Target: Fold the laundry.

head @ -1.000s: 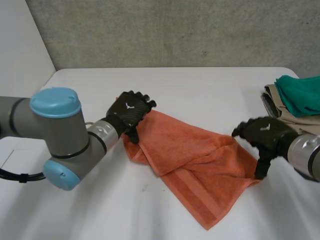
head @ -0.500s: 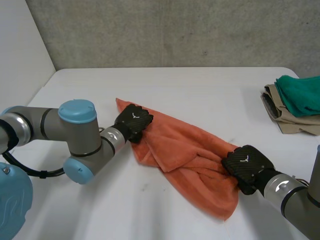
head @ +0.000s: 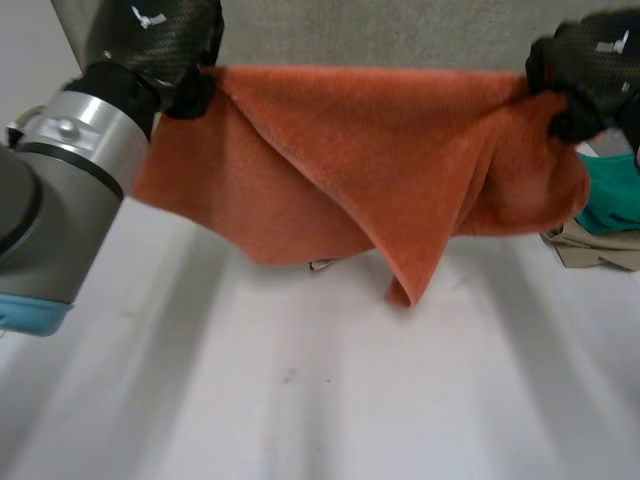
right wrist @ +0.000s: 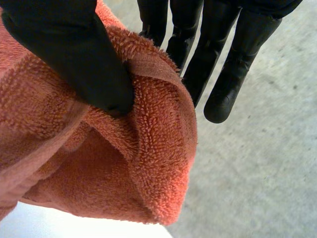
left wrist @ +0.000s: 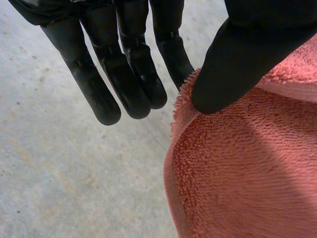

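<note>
Aloft above the desk, the left hand [head: 160,40] grips one upper corner of an orange towel [head: 340,150]. In its wrist view the thumb [left wrist: 247,54] presses the terry edge against the nearest of the fingers [left wrist: 124,79], while the others reach out straight and close together past the cloth. The grey left arm [head: 70,160] slants up to it from the near side of the desk, its light-blue cap low at the view's edge.

Opposite, the right hand [head: 590,70] holds the other upper corner at about the same height. Its thumb [right wrist: 74,59] bears down on a bunched roll of the towel's hem and pinches it against the straight fingers [right wrist: 223,74], whose tips extend beyond the cloth.

Between the two hands the towel's top edge runs taut and nearly level. Below that line the cloth hangs in overlapping layers, one flap crossing diagonally over another, and narrows to a point [head: 400,292] low over the white desk [head: 300,400]; whether the tip touches the surface cannot be told.

At the desk's right side, behind the towel's hanging edge, a green cloth [head: 615,195] lies on top of a beige garment [head: 590,248]. A grey concrete wall [head: 380,30] stands behind.
</note>
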You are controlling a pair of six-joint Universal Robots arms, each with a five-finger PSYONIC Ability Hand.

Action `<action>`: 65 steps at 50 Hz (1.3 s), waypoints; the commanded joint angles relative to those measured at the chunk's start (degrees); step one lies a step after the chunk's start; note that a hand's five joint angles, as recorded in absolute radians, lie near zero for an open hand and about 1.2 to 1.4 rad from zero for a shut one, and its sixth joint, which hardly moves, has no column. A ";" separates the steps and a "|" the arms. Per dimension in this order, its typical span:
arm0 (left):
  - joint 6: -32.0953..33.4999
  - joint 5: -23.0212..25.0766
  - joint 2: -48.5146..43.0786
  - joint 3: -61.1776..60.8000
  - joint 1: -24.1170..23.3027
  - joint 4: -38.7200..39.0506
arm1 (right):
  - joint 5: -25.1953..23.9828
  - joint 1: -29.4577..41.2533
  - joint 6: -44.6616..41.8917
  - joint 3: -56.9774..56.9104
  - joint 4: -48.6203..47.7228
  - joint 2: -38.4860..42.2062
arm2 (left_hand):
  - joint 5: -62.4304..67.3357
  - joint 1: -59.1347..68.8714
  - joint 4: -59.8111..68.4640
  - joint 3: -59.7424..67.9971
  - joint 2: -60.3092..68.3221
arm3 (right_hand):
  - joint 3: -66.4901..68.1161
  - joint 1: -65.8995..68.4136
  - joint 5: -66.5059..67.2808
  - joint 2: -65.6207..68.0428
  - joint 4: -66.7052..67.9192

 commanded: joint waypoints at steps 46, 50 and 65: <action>-1.99 -6.26 -20.99 -4.52 -1.25 0.03 | 7.62 10.30 26.98 12.81 2.53 10.66 | 14.26 14.62 11.32 11.67 11.42 | -46.03 -32.86 -44.08 -44.89 -46.31; -1.99 -6.26 -20.90 -4.52 -1.16 0.12 | 9.28 13.99 27.08 13.61 -4.68 15.22 | 14.26 14.62 11.32 11.67 11.42 | -42.14 -28.97 -40.19 -40.99 -42.42; -2.08 -6.44 -19.85 -5.05 -1.07 0.03 | 18.78 15.05 19.08 -1.24 -8.64 36.58 | 14.26 14.62 11.32 11.67 11.42 | -30.72 -17.56 -28.78 -29.58 -31.01</action>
